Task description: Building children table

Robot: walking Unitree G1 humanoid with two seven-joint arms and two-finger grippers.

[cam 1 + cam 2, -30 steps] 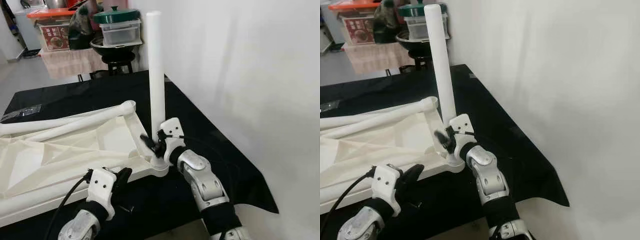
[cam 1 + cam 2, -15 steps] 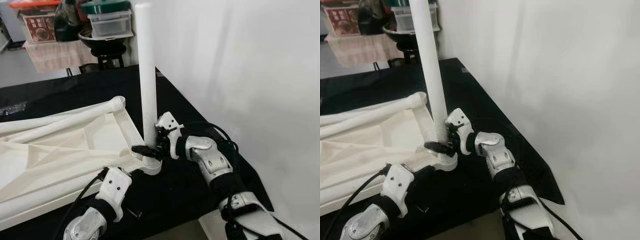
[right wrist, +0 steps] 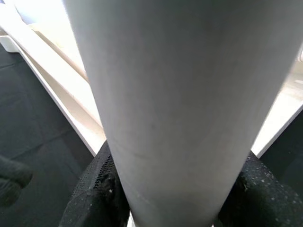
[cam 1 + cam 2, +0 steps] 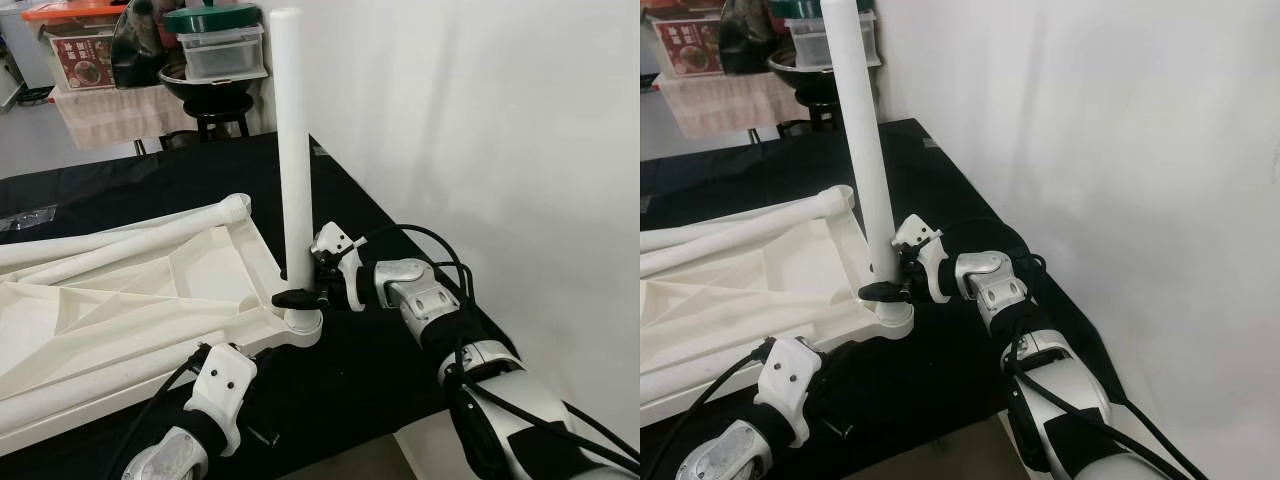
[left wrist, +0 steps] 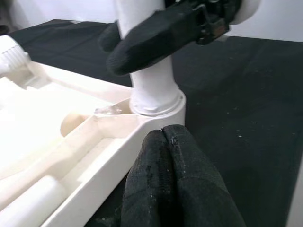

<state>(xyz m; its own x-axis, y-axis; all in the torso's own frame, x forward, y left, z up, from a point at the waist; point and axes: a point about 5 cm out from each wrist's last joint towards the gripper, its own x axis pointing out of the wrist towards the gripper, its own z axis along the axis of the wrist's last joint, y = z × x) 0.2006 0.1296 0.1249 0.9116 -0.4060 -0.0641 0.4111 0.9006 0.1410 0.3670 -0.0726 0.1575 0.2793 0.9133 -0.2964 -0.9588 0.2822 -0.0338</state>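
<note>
The white table top lies upside down on a black cloth. One white leg stands upright in the corner socket. My right gripper reaches in from the right and is shut on this leg just above the socket. In the right wrist view the leg passes between the black fingers. My left gripper is shut with nothing in it, its tips at the table top's front rim just below the socket.
More white legs lie across the table top at the left. A small dark part of my left gripper shows over the cloth near the front edge. A white wall runs close on the right. A stool with pots and boxes stands behind.
My right forearm has swung out to the right and the gripper has turned around the leg's base, still holding it. The leg stays upright. The camera has shifted slightly.
</note>
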